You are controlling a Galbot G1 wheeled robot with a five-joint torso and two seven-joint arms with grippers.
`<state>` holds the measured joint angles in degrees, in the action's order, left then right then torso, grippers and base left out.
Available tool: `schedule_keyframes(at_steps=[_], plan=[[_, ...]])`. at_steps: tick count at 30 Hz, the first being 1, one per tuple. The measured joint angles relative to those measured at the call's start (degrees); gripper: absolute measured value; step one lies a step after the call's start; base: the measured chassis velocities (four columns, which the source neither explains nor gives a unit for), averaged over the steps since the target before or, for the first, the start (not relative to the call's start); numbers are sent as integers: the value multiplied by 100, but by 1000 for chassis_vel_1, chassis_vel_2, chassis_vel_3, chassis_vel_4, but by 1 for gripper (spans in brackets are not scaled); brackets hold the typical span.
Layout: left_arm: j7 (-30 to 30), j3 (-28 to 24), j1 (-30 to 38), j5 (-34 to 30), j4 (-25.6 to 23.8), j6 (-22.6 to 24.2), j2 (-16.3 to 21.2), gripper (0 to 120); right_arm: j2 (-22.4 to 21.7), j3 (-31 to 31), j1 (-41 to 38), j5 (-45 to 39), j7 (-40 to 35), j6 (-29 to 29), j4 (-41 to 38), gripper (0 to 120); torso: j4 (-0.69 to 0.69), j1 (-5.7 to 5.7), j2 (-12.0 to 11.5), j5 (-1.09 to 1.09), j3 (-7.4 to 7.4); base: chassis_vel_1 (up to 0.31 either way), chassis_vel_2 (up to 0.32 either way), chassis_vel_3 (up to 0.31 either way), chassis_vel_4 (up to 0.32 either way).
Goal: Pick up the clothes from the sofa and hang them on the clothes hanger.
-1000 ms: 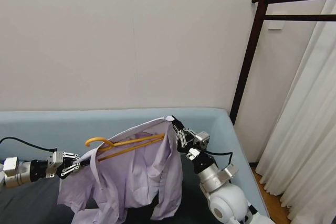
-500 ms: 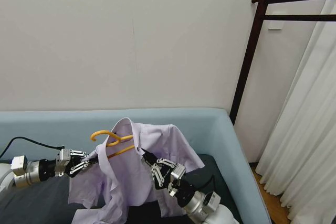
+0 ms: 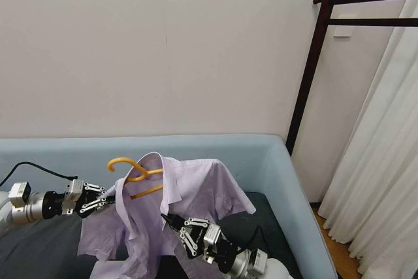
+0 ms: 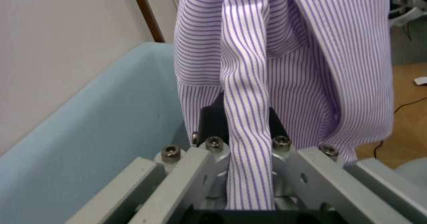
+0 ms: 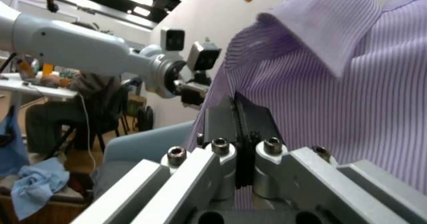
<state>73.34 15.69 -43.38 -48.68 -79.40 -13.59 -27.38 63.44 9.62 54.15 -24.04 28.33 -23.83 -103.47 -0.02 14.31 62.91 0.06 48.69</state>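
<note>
The striped purple shirt (image 3: 192, 191) hangs draped on a yellow hanger (image 3: 123, 163), held up above the pale blue sofa (image 3: 274, 155); the left tool (image 3: 101, 198) is clamped on a fold of the shirt at its left edge; the right tool (image 3: 171, 221) sits low against the shirt front, its pads pressed together; a dark wooden rack (image 3: 307, 76) stands well apart to the right.

You see a thin striped cloth shirt (image 3: 189, 191), smooth glossy hanger (image 3: 124, 163), polished dark-wood rack (image 3: 307, 76), and matt sofa (image 3: 274, 155) fabric.
</note>
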Motion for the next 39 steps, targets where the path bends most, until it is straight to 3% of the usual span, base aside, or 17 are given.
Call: schedule_keyframes(at_steps=[13, 18, 22, 28, 31, 37, 39], plan=[[-86, -225, 136, -81, -16, 123, -162, 1, 225, 409, -61, 280, 31, -15, 391, 0, 0, 0, 0, 0, 0, 0, 0, 0, 0], [-39, -337, 278, -88, 90, 109, -206, 1, 278, 487, -133, 434, -424, -170, 573, 0, 1, 0, 0, 0, 0, 0, 0, 0, 0], [-16, -546, 619, -90, 344, 63, -236, 1, 169, 474, -137, 353, -392, -310, 525, 11, 1, 0, 0, 0, 0, 0, 0, 0, 0], [316, -1455, 1970, 4, 1138, 20, -345, 1, -122, -180, -66, -589, 1419, -517, 342, 37, -1, 0, 0, 1, 1, 0, 0, 0, 0], [552, -1671, 2394, 165, 1383, -24, -409, 1, -320, -554, -65, -969, 1723, -345, 146, 46, -2, 0, 0, 4, 1, 0, 0, 0, 0], [994, -1810, 2801, 680, 1574, -47, -580, 1, -854, -1071, -305, -1317, 1232, 326, -192, 65, 0, 0, 0, 1, 0, 0, 0, 0, 0], [1166, -1832, 2876, 945, 1570, -71, -659, 1, -1172, -1217, -520, -1243, 698, 574, -273, 74, 0, 1, 0, 1, 0, 0, 0, 0, 0]])
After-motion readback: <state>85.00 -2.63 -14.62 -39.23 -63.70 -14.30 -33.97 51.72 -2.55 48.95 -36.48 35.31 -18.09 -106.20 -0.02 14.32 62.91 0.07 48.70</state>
